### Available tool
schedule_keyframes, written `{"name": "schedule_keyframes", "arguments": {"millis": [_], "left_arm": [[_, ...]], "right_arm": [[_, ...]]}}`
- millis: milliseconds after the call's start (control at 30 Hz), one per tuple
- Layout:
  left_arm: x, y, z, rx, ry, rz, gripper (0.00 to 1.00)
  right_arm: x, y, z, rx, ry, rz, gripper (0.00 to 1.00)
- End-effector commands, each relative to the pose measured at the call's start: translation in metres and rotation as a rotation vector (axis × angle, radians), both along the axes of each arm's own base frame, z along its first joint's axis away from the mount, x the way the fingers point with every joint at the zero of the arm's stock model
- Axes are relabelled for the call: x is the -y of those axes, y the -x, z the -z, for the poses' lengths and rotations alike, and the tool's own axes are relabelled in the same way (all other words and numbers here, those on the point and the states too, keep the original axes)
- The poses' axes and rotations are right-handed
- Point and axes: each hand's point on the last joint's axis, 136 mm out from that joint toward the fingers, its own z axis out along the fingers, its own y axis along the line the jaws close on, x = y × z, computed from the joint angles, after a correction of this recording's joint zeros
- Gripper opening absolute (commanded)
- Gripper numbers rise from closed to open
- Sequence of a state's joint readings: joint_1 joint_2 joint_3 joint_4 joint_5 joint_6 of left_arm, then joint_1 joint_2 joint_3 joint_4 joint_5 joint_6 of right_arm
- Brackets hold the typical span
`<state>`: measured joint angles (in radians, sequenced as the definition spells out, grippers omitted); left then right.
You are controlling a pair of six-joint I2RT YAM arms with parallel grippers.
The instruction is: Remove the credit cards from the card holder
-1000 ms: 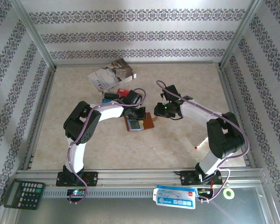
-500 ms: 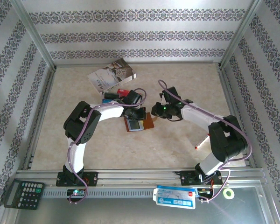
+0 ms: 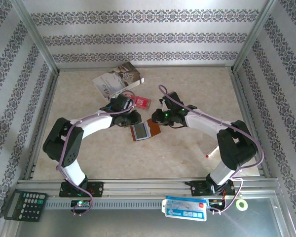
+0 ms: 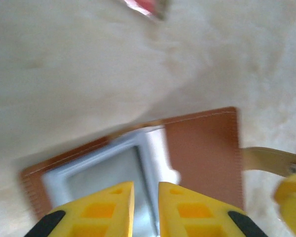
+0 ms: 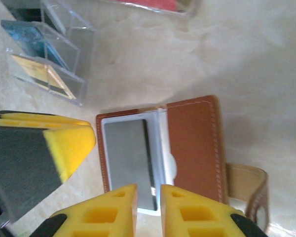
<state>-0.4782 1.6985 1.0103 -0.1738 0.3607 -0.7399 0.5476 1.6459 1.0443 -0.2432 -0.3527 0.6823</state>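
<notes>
The brown card holder (image 3: 146, 131) lies open on the table, with a grey panel (image 5: 126, 158) in its pale lining and its tab (image 5: 246, 190) off to the right. My left gripper (image 3: 132, 120) hovers at its upper left corner, and in the left wrist view the left gripper (image 4: 145, 190) has a narrow gap with nothing in it. My right gripper (image 3: 156, 120) is at the holder's upper right. In the right wrist view the right gripper (image 5: 148, 192) is slightly open and empty over the holder's near edge. Blue (image 5: 29, 37) and tan (image 5: 37, 71) credit cards lie in clear sleeves beside the holder.
A red card (image 3: 142, 102) lies just behind the holder. The white-grey booklet (image 3: 118, 79) is further back. A pen (image 3: 212, 152) lies near the right arm. A calculator (image 3: 23, 205), a packet (image 3: 185, 207) and a tape roll (image 3: 242, 204) sit on the front rail.
The left arm swung its elbow out to the left, and its gripper drew back off the holder and parted slightly. The red card came into sight. The right gripper moved left towards the holder.
</notes>
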Motion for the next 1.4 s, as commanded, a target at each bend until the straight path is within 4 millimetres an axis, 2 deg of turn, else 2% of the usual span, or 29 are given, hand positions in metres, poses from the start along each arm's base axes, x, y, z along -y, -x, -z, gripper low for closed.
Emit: {"name": "schedule_keyframes", "arguments": {"millis": [0, 100, 267, 533, 900, 1000, 1367], "left_arm": [[-0.016, 0.005, -0.007, 0.006, 0.013, -0.069, 0.22], [-0.014, 0.012, -0.006, -0.006, 0.059, -0.083, 0.23], [-0.012, 0.018, 0.009, -0.044, 0.095, -0.109, 0.24], [-0.001, 0.015, 0.022, -0.078, 0.101, -0.077, 0.20], [-0.004, 0.017, 0.047, -0.121, 0.045, -0.063, 0.14], [-0.008, 0.018, 0.053, -0.129, 0.008, -0.053, 0.14], [-0.009, 0.020, 0.056, -0.139, -0.015, -0.032, 0.12]], "right_arm": [[-0.016, 0.000, 0.003, -0.012, -0.004, -0.041, 0.21], [-0.026, 0.001, 0.012, -0.042, -0.005, -0.070, 0.23], [-0.036, -0.001, 0.025, -0.067, 0.017, -0.099, 0.26], [-0.033, -0.003, 0.054, -0.117, 0.068, -0.084, 0.26], [-0.019, 0.005, 0.073, -0.166, 0.027, -0.015, 0.26], [-0.015, 0.007, 0.075, -0.174, -0.005, 0.012, 0.25], [-0.021, -0.001, 0.059, -0.137, -0.126, -0.009, 0.20]]}}
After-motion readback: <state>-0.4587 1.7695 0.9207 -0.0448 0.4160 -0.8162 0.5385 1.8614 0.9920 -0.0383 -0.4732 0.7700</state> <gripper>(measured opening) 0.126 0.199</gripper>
